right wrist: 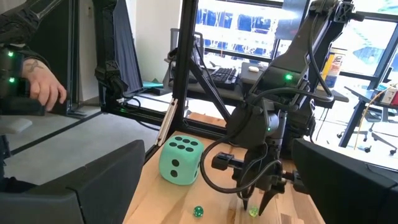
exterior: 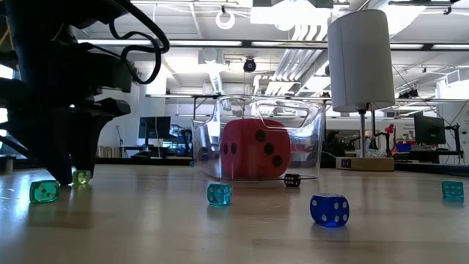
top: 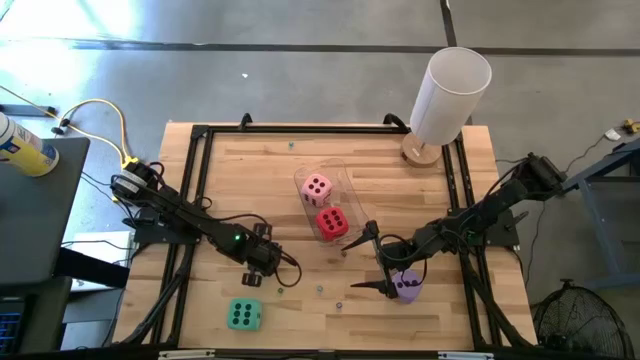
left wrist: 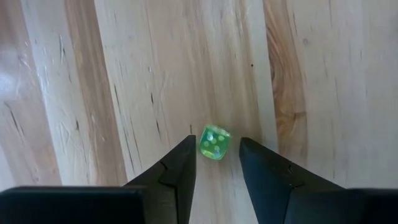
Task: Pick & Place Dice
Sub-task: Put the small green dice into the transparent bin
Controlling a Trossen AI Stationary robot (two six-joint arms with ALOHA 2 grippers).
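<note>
My left claw (left wrist: 215,163) straddles the small green die (left wrist: 214,142) on the worktop (left wrist: 124,74), not yet gripping; I should centre it, then squeeze gently

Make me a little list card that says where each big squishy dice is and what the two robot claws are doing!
Pink soft die: inside the clear plastic bin
Red soft die: in the same bin, beside the pink one
Green soft die: on the wooden table, near the front edge
Purple soft die: on the table, below the right gripper
Left gripper: lowered over a tiny clear green die, fingers either side, not squeezing it
Right gripper: wide open above the purple die
</note>
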